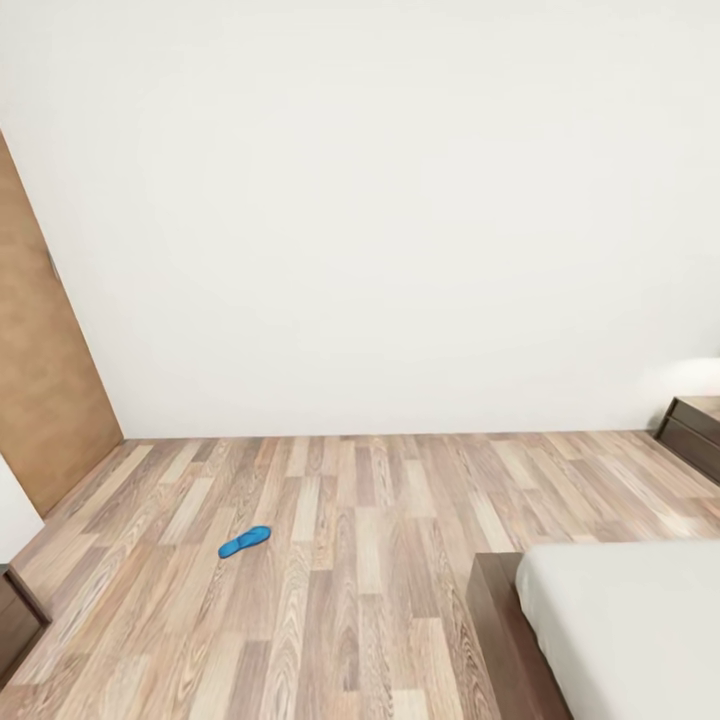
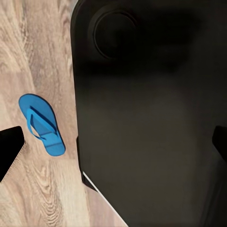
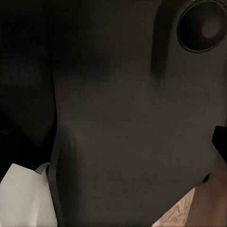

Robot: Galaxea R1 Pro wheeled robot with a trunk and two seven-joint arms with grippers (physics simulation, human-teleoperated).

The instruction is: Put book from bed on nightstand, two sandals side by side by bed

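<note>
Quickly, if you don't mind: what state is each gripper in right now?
Left gripper: open, holding nothing; a blue sandal lies on the floor beyond.
Right gripper: cannot be told.

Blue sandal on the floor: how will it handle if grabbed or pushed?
The sandal looks thin and flat, so probably light and somewhat bendy. Lying flat on the smooth plank floor, it should slide, not roll. The raised strap seems the likeliest hold.

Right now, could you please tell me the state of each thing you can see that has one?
sandal: lying flat on the wood floor, strap side up, apart from the bed, nothing gripping it.
bed: bare pale mattress corner showing, nothing on the visible part.
nightstand: by the wall, drawers shut as far as visible.
left fingers: two dark tips showing, one at each side edge of the frame, holding nothing; wide open.
</note>
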